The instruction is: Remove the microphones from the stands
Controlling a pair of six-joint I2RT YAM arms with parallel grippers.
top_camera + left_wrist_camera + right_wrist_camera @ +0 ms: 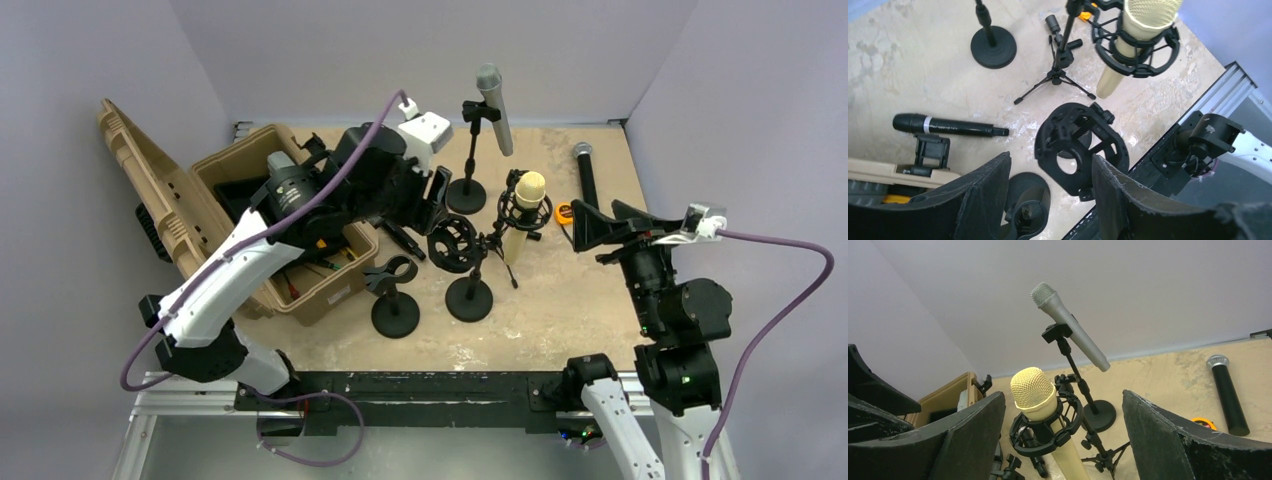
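A cream microphone (528, 195) (1034, 390) sits upright in a black shock mount (1048, 430) on a tripod stand (1058, 75). A grey microphone (495, 105) (1070, 325) is clipped, tilted, on a tall round-base stand (465, 195). My right gripper (583, 228) (1063, 394) is open, just right of the cream microphone and apart from it. My left gripper (437, 195) (1052, 157) is open and empty, above an empty shock mount (455, 243) (1078, 145) on its own stand.
An open tan case (290, 230) stands at the left. One black microphone (948, 126) lies on the table beside the case, another (588, 175) (1228, 395) lies at the back right near an orange item (565, 212). An empty clip stand (392, 275) stands in front.
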